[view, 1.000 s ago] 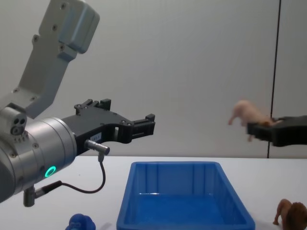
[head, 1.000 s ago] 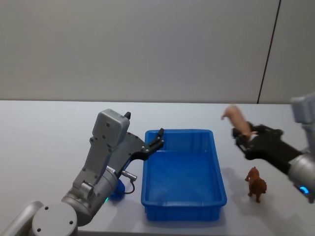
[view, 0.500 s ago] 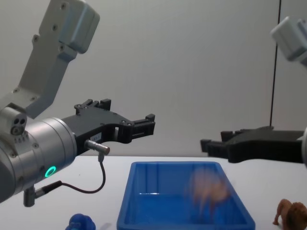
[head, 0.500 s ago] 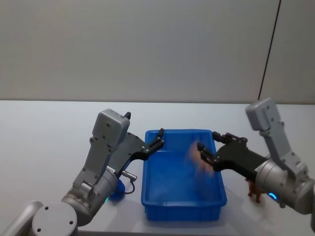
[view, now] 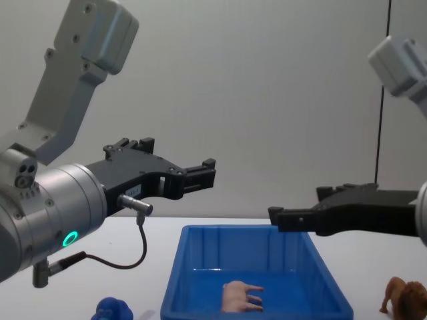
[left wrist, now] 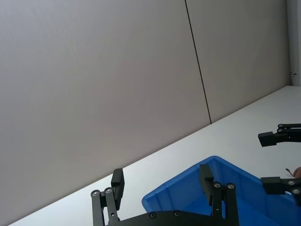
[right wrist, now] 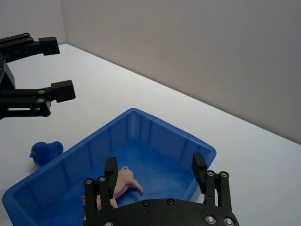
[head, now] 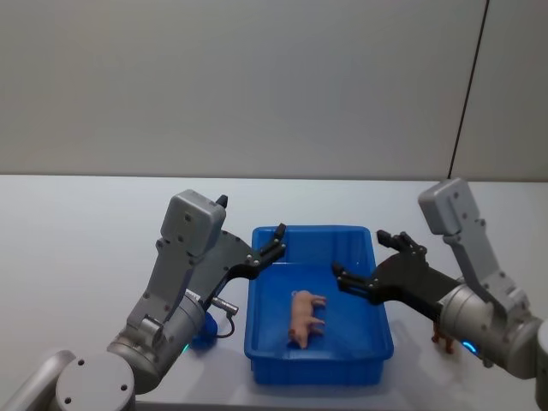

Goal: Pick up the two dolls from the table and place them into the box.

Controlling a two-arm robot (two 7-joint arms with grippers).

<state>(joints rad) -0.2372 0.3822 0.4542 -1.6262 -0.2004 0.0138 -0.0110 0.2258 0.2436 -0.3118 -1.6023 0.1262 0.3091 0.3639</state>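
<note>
right hand (head: 360, 254), fingers spread apart and holding nothing, hangs above the right half of the box (head: 317, 363); in the chest view the same hand (view: 297, 203) reaches in from the right edge, level with the far rim and clear of the box (view: 175, 280) walls. pink pig (head: 303, 315) lies on its side on the box floor, near the middle, touching neither hand; seen from the chest, the pig (view: 240, 297) rests low behind the near rim with its legs pointing right. right wrist view: right hand (right wrist: 155, 165) with the pig (right wrist: 123, 181) below it inside the box (right wrist: 155, 132). left hand (head: 276, 241), fingers likewise apart and empty, is held above the far left corner of the box; it stands well above the rim in the chest view (view: 208, 172). brown lion (view: 403, 298) stands upright on the table (head: 86, 240) to the right of the box, partly hidden by the right arm from the head camera. blue figure (head: 202, 330) sits on the table just beside the box's near left corner, under the left arm.
</note>
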